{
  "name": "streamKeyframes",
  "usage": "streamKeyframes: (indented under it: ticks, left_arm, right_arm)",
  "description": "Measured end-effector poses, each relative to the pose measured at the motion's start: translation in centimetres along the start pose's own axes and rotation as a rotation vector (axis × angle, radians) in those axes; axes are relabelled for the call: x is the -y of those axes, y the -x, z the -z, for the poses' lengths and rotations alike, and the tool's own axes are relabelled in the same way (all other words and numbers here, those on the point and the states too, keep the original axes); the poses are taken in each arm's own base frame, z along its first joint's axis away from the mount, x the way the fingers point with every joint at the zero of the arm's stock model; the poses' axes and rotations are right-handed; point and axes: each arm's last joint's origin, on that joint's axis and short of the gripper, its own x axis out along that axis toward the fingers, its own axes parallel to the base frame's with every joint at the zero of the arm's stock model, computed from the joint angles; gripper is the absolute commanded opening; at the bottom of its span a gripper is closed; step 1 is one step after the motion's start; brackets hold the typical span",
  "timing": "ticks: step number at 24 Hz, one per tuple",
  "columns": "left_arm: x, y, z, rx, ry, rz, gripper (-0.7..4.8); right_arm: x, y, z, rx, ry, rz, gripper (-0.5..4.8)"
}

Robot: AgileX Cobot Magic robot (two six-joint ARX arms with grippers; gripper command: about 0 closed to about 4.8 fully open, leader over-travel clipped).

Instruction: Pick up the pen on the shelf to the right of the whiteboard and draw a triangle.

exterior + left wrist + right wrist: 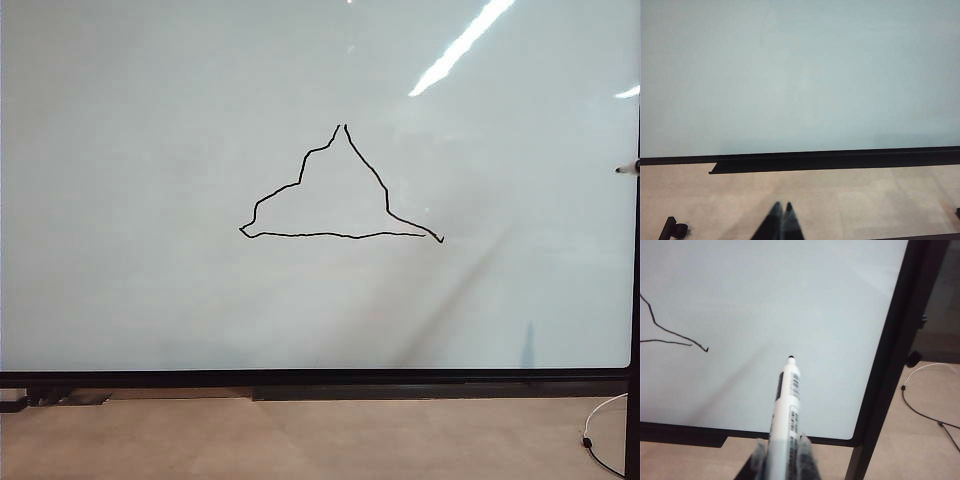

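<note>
The triangle [338,190] already stands on the whiteboard [150,150]: a thin, wobbly black outline near the middle of the board, with a wide flat base, a peaked top where the two sides do not quite meet, and a lower right corner where the side overshoots the base. In the right wrist view the right gripper [782,452] is clamped on the pen [786,407], its two fingers pressed against the barrel on either side, with the black tip pointing toward the board but apart from it, off to the lower right of the triangle's open corner and nearer the board's black frame. In the exterior view neither arm shows over the board; only a small pen-like tip [628,168] pokes in at the right edge, too small to identify with confidence. The left gripper [782,220] hangs low over the floor in front of the board's bottom rail, its fingers together and holding nothing. Judged from this, the drawing step looks finished and the step in hand is the retreat from the board. The next move, if any, calls for keeping the tip clear of the surface so no stray mark spoils the figure.
</note>
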Motion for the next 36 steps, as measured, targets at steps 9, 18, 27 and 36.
streamKeyframes:
  ticks: [9,18,27,36]
  left_arm:
    - [0.0,0.0,0.0,0.0,0.0,0.0,-0.05]
    - [0.0,0.0,0.0,0.0,0.0,0.0,-0.05]
    - [0.0,0.0,0.0,0.0,0.0,0.001,-0.05]
    - [0.0,0.0,0.0,0.0,0.0,0.0,-0.05]
  right_arm:
    - [0.0,2.3,0.7,-0.017,0.002,0.037,-0.04]
    - [0.0,3.6,1.1,-0.008,0.002,0.059,-0.04]
    - [0.0,3.7,1.0,0.003,0.009,0.043,-0.01]
    - [-0.1,3.7,1.0,0.002,0.01,0.041,-0.01]
